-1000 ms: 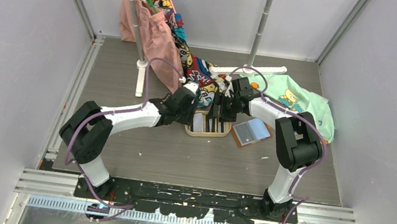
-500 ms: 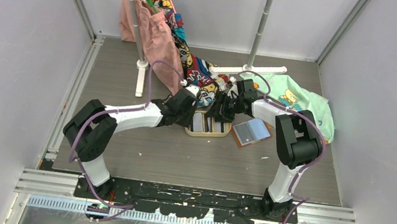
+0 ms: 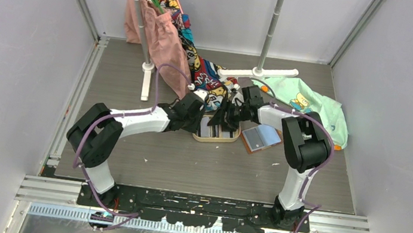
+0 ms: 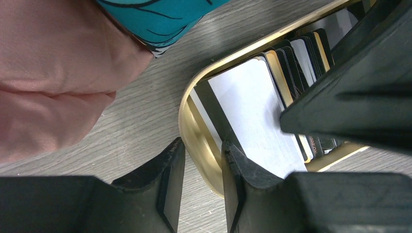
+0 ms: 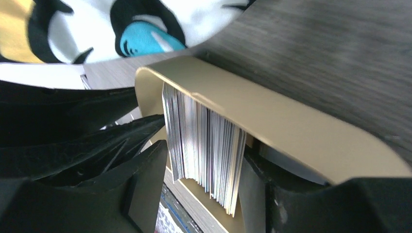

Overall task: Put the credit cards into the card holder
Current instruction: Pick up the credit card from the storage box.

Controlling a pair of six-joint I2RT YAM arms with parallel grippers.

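The credit cards [image 4: 252,102] stand packed on edge in an oval tan tray [image 3: 216,139] at the table's middle. My right gripper [image 5: 204,162] reaches into the tray from the right, part open round a thick stack of the credit cards [image 5: 204,136]. My left gripper [image 4: 203,155] is at the tray's left end, its jaws closed across the tray rim [image 4: 192,126], with one finger outside on the table and one inside. The card holder [image 3: 261,138] lies open just right of the tray, with a grey card showing in it.
A pink garment [image 3: 168,42] and a patterned cloth [image 3: 201,70] hang from a rack pole [image 3: 140,14] and drape down to the tray's far side. A second pole [image 3: 271,25] stands on a white foot [image 3: 258,72]. A green garment [image 3: 308,106] lies at the right.
My right gripper has moved a little to the left, and its jaws have narrowed round the card stack. My left gripper's jaws have also narrowed at the tray rim.
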